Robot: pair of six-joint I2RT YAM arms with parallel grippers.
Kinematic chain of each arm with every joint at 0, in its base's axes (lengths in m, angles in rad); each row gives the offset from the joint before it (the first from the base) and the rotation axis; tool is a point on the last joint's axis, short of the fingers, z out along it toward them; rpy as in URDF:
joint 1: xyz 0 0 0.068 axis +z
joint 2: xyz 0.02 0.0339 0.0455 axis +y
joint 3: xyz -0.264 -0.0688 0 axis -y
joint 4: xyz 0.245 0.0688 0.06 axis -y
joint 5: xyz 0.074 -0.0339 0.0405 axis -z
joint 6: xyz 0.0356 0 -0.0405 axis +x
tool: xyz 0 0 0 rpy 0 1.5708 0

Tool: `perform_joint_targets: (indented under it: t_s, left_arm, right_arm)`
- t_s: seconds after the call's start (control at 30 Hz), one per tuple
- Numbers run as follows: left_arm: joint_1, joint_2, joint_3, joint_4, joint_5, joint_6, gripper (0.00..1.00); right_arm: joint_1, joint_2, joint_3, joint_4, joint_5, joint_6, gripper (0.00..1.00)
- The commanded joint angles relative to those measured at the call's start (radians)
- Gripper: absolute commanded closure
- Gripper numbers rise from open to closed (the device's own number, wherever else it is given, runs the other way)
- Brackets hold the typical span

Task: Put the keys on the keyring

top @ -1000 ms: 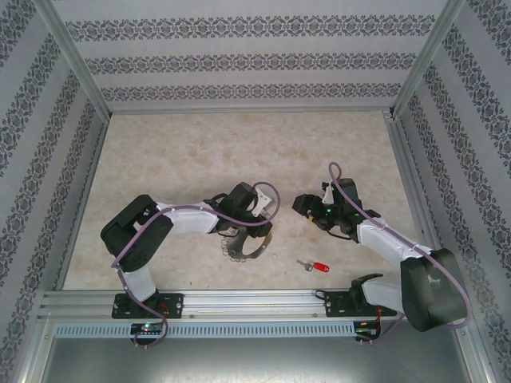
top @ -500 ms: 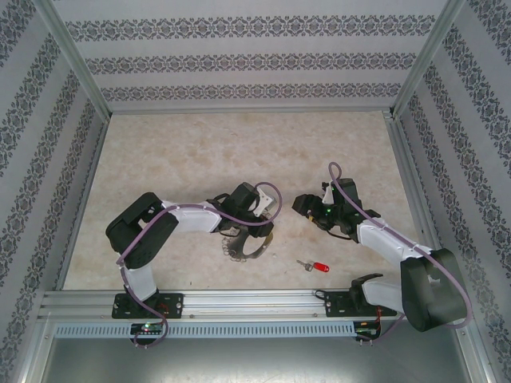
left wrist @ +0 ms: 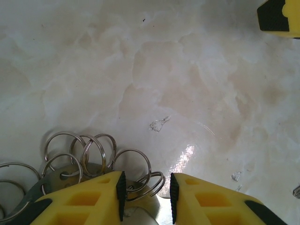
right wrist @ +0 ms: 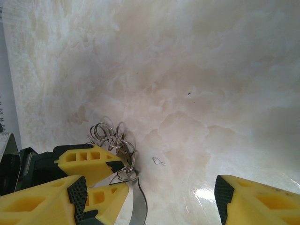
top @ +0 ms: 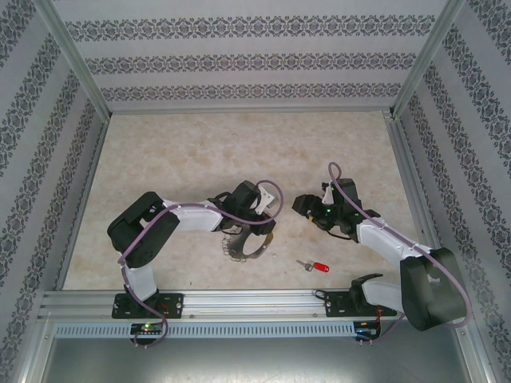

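The keyring (top: 242, 244), a grey hoop edged with wire loops, lies in front of the left arm. My left gripper (top: 257, 226) reaches down over its far rim. In the left wrist view the jaws (left wrist: 147, 196) straddle the metal band and one wire loop (left wrist: 149, 183). The left pad touches the loops and the right pad stands just clear. The tiny red-headed key (top: 318, 266) lies alone on the table, nearer the front rail. My right gripper (top: 303, 203) hovers wide open to the right of the ring, its view showing the keyring (right wrist: 123, 159) and the left fingers (right wrist: 89, 161).
A metal rail (top: 239, 303) runs along the near edge of the marble-patterned table (top: 239, 152), and patterned walls close off the other three sides. A small scuff (left wrist: 158, 124) marks the surface beyond the ring. The right gripper's yellow finger (left wrist: 279, 16) shows at the corner.
The left arm's elbow has drifted to the right and its gripper has shifted slightly sideways over the ring. The key and the right arm have not moved.
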Motion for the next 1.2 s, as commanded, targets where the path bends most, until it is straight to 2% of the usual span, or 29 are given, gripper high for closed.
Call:
perform_joint_targets:
  t_s: [0.0,0.3,0.93,1.17]
  left_arm:
    - [0.01,0.001,-0.01,0.03,0.007,0.004,0.67]
    - [0.018,-0.045,-0.047,0.015,-0.002,0.028,0.7]
    - [0.021,-0.026,-0.026,0.017,0.048,0.026,0.7]
    - [0.021,-0.017,-0.029,0.029,0.051,0.021,0.76]
  right_arm:
    - [-0.008,0.003,0.0,-0.006,-0.01,-0.019,0.26]
    - [-0.008,0.012,0.007,-0.002,-0.014,-0.021,0.26]
    - [-0.008,0.019,0.004,-0.005,-0.013,-0.025,0.25]
    - [-0.008,0.02,0.002,-0.006,-0.012,-0.027,0.25]
